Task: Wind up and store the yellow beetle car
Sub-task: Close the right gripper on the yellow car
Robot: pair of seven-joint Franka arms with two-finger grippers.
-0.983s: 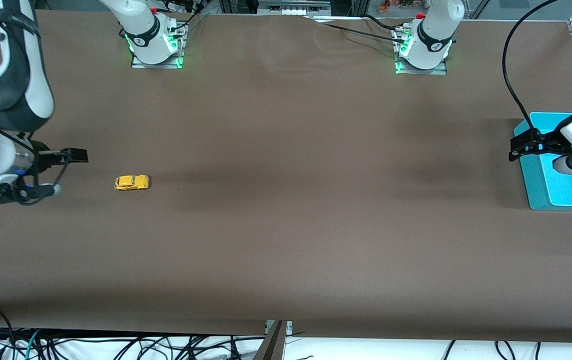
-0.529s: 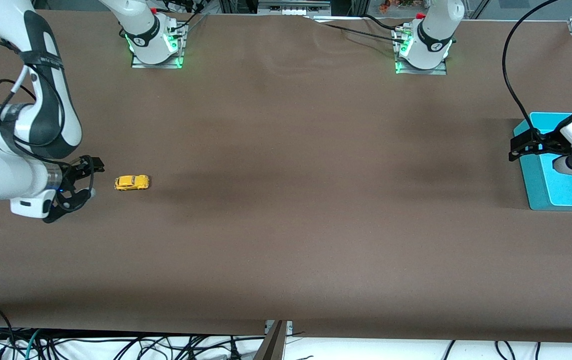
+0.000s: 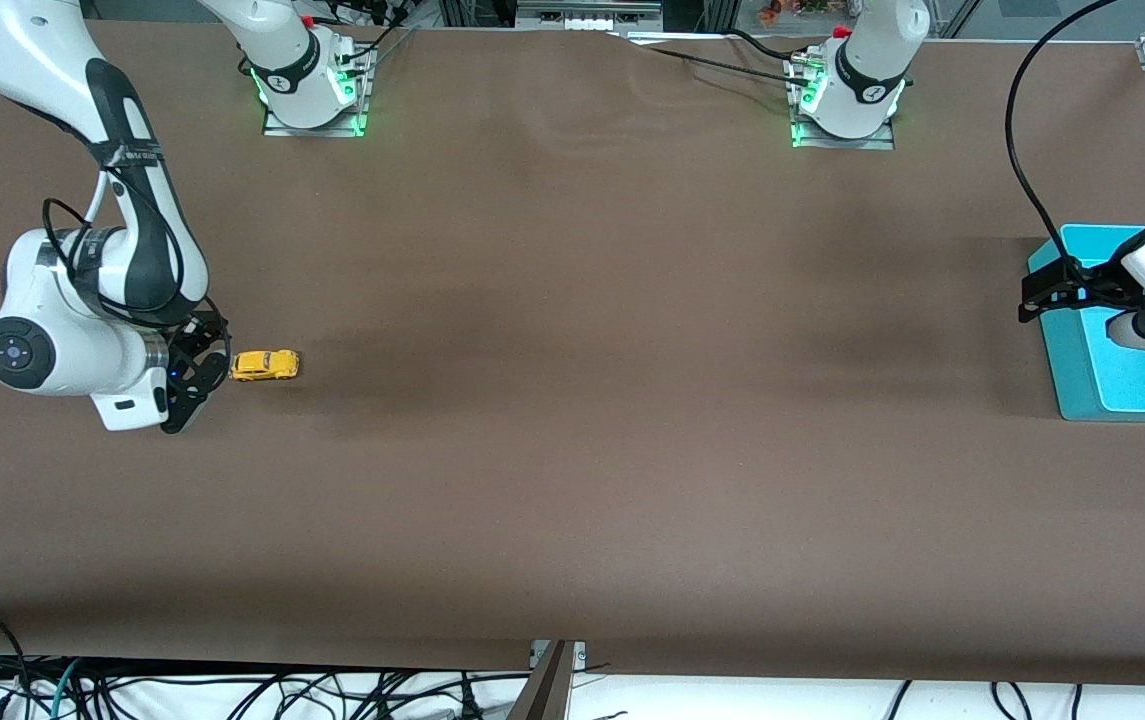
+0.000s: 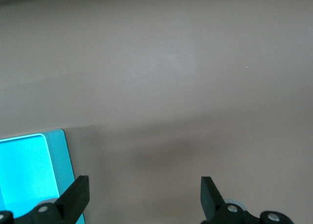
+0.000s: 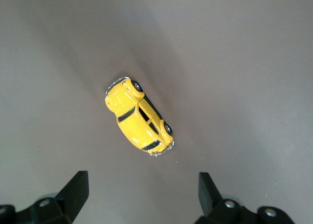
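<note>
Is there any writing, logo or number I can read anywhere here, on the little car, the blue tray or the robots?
None can be read.
yellow beetle car: no lettering visible on its body.
teal tray: plain, no label.
Round dark mark on the right arm's wrist: too small to read.

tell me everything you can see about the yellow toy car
The yellow toy car is a tiny, glossy, rounded beetle-shaped model with dark windows, small dark wheels and silvery bumpers. It stands upright on its wheels on the brown table, toward the right arm's end, lying sideways to the front camera. Nothing touches it; the right pincer, open, hovers well above it, not yet around it.
</note>
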